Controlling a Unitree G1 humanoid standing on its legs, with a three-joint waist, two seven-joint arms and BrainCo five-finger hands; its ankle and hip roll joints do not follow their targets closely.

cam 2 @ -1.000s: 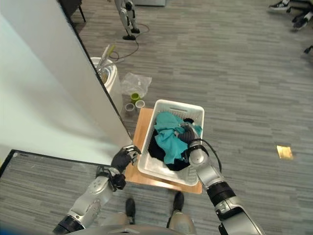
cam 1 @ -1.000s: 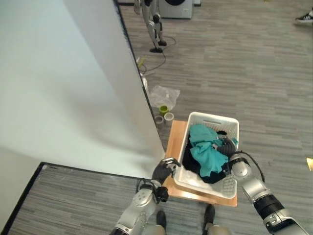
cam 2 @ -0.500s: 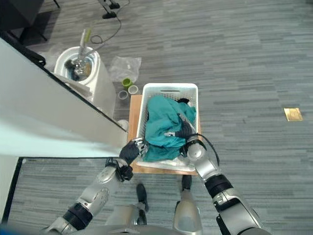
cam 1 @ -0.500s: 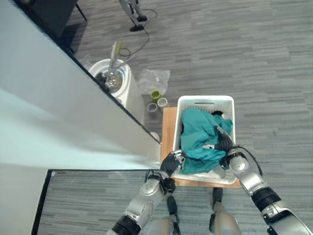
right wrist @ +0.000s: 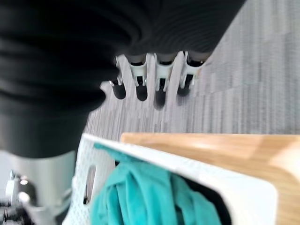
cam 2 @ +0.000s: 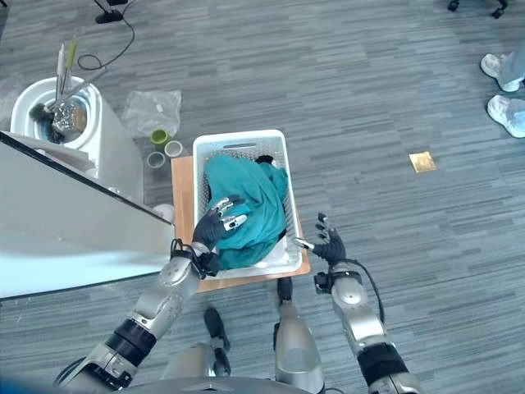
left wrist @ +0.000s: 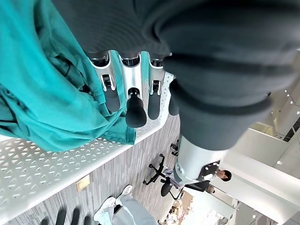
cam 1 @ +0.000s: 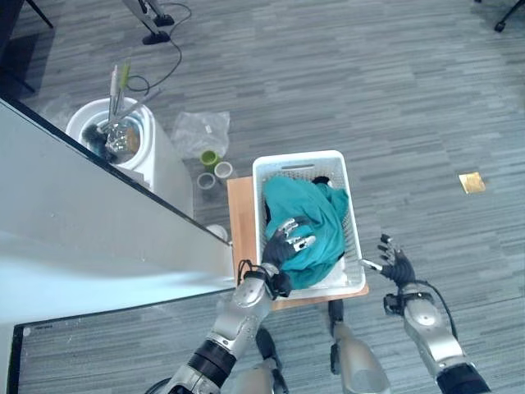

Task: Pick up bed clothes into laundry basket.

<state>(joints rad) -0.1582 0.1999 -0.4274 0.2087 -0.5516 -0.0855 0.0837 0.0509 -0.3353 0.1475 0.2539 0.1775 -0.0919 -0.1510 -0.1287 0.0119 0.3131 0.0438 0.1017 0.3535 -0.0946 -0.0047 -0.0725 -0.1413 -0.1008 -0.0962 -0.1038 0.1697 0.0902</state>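
The teal bed clothes (cam 1: 308, 222) lie heaped in the white laundry basket (cam 1: 354, 246). The left hand (cam 1: 287, 241) rests on the heap, fingers straight and spread. The right hand (cam 1: 396, 266), just beside the basket, holds nothing, fingers splayed wide.

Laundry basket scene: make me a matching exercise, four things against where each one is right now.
Things:
1. teal cloth
2. left hand
3. right hand
4. laundry basket

Places:
A. on the wooden board
B. open, fingers on the cloth
C. heaped inside the basket
D. open over the floor, beside the basket

Pairs: 1-C, 2-B, 3-D, 4-A
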